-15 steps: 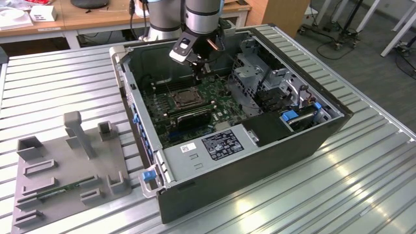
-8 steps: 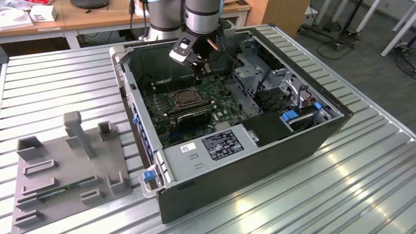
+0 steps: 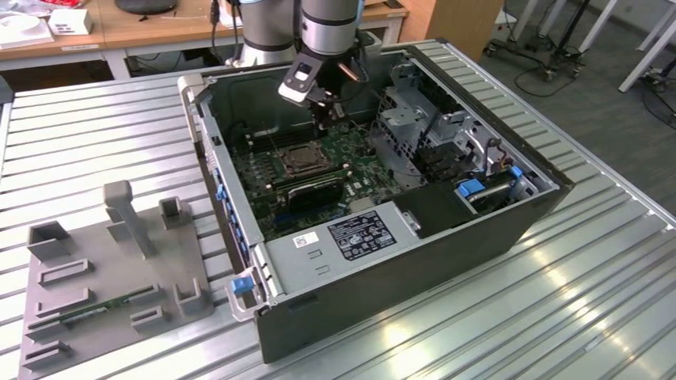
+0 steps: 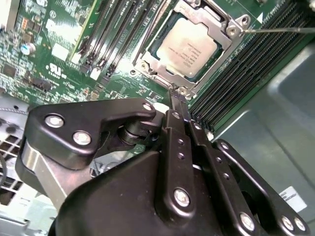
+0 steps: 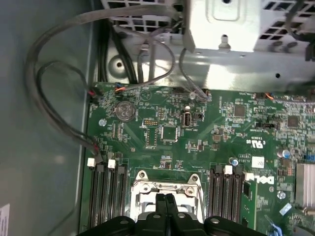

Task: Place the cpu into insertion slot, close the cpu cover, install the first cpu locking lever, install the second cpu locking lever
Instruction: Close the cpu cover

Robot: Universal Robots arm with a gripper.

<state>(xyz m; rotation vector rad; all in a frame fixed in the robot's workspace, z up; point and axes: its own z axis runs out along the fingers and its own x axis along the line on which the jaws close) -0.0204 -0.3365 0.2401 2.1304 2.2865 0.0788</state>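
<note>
Gripper [image 4: 174, 96] is sitting clenched, fingers pressed flat together, tips hanging right at the near edge of the slot [image 3: 299, 162]. Can't tell whether the tips are touching the rim or just hovering over it. Cpu [image 4: 184, 46] is lying seated in the slot just ahead of the tips, pale top facing up. Cover [image 4: 156, 69] is lying flat around it as a frame.

Around it:
- Memory banks [image 4: 246, 64] are running along both sides of the slot, flanking the tips.
- Thin lever [image 4: 280, 30] is sticking out from a far corner of the slot, crossing one bank and pointing away from the gripper. Latched or not, can't tell.
- Past the slot, farther from the tips, the board [image 5: 206, 162] is carrying a coin cell [image 5: 124, 110] and small chips.
- Cables [image 5: 59, 98] are looping along the case wall, and a metal cage [image 5: 221, 24] is standing beyond the board's far edge.

In the exterior view the arm is reaching down into the open case [image 3: 423, 261], which is resting on a slatted table [image 3: 591, 301]. Grey fixture tray [image 3: 100, 273] is lying outside the case, well apart from the gripper.

Hidden:
- In the first wrist view the gripper's own body is covering the near half of the slot and most of the cpu.
- In the second wrist view its linkages are blocking the board on the near side of the tips.
</note>
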